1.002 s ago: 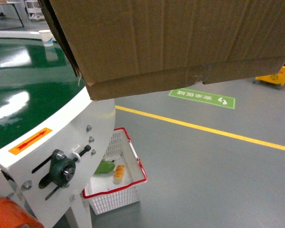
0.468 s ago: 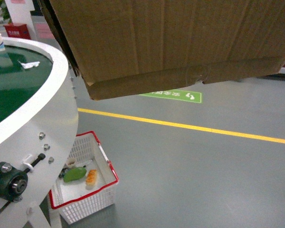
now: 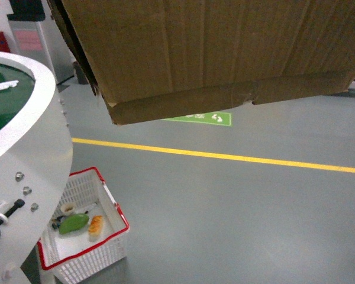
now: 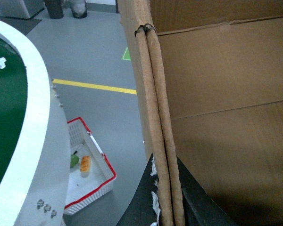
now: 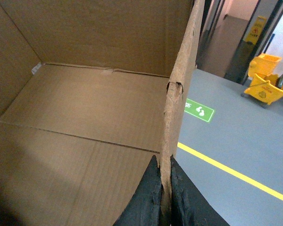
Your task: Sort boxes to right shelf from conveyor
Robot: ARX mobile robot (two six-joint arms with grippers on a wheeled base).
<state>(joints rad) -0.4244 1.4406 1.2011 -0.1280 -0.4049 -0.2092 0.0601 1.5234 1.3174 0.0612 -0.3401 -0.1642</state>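
Left gripper [image 4: 166, 207] is pinched on the box's [image 3: 213, 53] left wall, one dark finger each side of the doubled cardboard edge. Right gripper [image 5: 164, 197] does the same on the opposite wall, fingers pressed to both faces of the single-ply rim. Box hangs between the 2 arms, raised high, well above the grey floor and filling the top of the head view; plain side wall faces the camera.

Progress, as a judgement: box is off the conveyor [image 3: 23, 127], whose white rim sits at far left, so pickup is done. Right shelf isn't in any view; carry and placement are left.

Containers: box interior looks empty, bare cardboard floor and walls in both wrist views. A red-rimmed white basket [image 3: 109, 228] stands on the floor beside the conveyor base, w/ a green item [image 3: 74, 223], an orange-ish item [image 3: 95, 225] and a small cup-like thing inside; exact kinds can't be told.
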